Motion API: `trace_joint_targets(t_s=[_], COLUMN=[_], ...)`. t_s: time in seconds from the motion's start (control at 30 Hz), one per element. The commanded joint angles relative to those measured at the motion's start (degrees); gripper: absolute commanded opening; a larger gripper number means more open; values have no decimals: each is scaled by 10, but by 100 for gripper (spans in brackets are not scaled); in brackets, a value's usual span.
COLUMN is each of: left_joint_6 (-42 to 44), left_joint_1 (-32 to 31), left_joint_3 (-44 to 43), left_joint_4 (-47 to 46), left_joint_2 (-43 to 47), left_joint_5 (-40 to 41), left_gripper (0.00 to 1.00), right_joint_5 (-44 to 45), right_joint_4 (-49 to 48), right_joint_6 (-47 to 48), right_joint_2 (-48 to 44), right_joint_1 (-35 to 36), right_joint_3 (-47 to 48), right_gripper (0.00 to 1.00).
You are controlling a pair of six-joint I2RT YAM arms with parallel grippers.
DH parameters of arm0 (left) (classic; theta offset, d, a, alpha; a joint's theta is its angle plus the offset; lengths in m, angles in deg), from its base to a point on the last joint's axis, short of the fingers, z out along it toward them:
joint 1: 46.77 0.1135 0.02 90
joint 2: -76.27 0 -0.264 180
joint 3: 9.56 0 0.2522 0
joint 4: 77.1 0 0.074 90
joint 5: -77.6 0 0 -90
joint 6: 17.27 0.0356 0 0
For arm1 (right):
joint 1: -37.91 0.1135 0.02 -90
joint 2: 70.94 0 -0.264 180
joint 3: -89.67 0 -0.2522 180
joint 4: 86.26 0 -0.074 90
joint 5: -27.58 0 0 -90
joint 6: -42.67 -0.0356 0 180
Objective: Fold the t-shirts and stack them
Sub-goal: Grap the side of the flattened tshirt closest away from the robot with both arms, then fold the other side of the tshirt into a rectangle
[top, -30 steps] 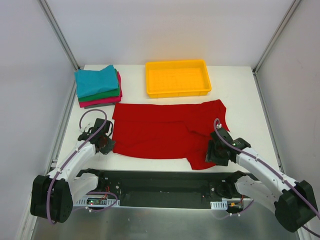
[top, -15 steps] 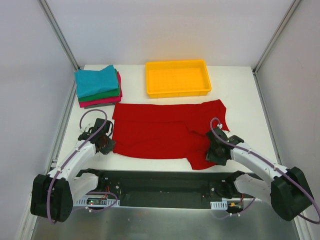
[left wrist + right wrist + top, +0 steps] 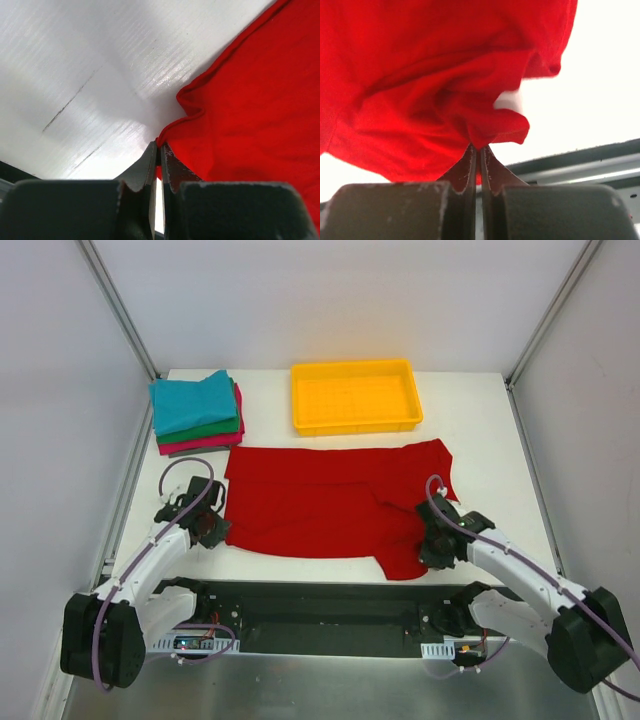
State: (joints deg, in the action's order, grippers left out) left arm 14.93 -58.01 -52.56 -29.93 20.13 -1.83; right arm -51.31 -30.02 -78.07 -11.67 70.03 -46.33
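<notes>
A large bright red t-shirt [image 3: 320, 500] lies spread across the near half of the white table. My left gripper [image 3: 218, 531] is shut on its near left corner [image 3: 172, 127], the cloth edge pinched between the fingertips. My right gripper [image 3: 428, 540] is shut on a bunched fold [image 3: 495, 131] at the shirt's near right part, lifting it slightly. Four folded t-shirts, teal [image 3: 192, 400] on green [image 3: 205, 430] on pink-red [image 3: 215, 443] on grey, are stacked at the far left.
A yellow plastic tray [image 3: 355, 421] stands at the far middle of the table. A black base rail [image 3: 320, 605] runs along the near edge between the two arm bases. White walls and metal posts close in the sides.
My right gripper has closed on the red shirt's fold and shifted slightly, bunching the cloth. The left gripper has stayed shut on the shirt's corner.
</notes>
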Motion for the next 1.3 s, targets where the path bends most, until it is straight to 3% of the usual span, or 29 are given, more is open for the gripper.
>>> trace_joint_targets(t_s=[0.0, 0.2, 0.4, 0.63, 1.27], left_joint_6=[1, -6, -11, -10, -26], left_joint_1=[-1, -1, -1, -1, 0], left_joint_3=[-15, 1, -2, -54, -203], left_joint_4=[36, 54, 64, 60, 17], left_joint_2=[24, 57, 73, 38, -157], left_joint_5=[16, 16, 24, 16, 52], left_gripper=[0, 0, 0, 0, 0], right_joint_5=[-76, -164, -89, -22, -55], right_joint_4=[110, 160, 193, 147, 2], right_joint_6=[8, -13, -18, 28, 171], right_joint_2=[-73, -114, -123, -86, 135], right_joint_1=[3, 16, 20, 1, -165], right_joint_3=[11, 12, 51, 126, 308], right_gripper=[1, 1, 1, 1, 1])
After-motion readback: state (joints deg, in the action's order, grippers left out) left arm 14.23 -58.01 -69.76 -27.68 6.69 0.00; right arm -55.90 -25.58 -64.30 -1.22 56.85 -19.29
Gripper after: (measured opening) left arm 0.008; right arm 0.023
